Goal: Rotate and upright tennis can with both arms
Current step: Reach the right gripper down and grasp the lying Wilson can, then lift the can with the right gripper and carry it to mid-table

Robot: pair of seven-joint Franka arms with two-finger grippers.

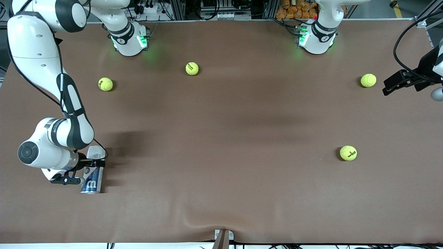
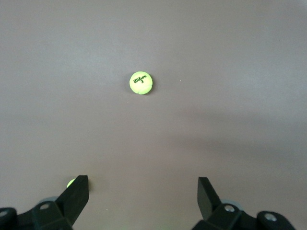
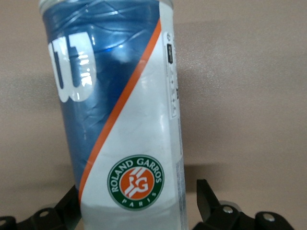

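Observation:
The tennis can (image 1: 92, 174) lies on its side near the front camera at the right arm's end of the table, its silver rim toward the camera. In the right wrist view the can (image 3: 120, 110) shows its navy and white label with an orange stripe. My right gripper (image 1: 86, 170) is low over the can's white end, open, with a finger on each side of it (image 3: 139, 201); a gap shows beside one finger (image 3: 207, 199). My left gripper (image 1: 398, 83) waits open and empty above the table's left-arm end (image 2: 143, 191).
Several yellow-green tennis balls lie on the brown table: one (image 1: 105, 84) and one (image 1: 192, 68) near the bases, one (image 1: 368, 80) beside my left gripper, one (image 1: 348, 153) nearer the camera. The left wrist view shows one ball (image 2: 141, 83) and part of another.

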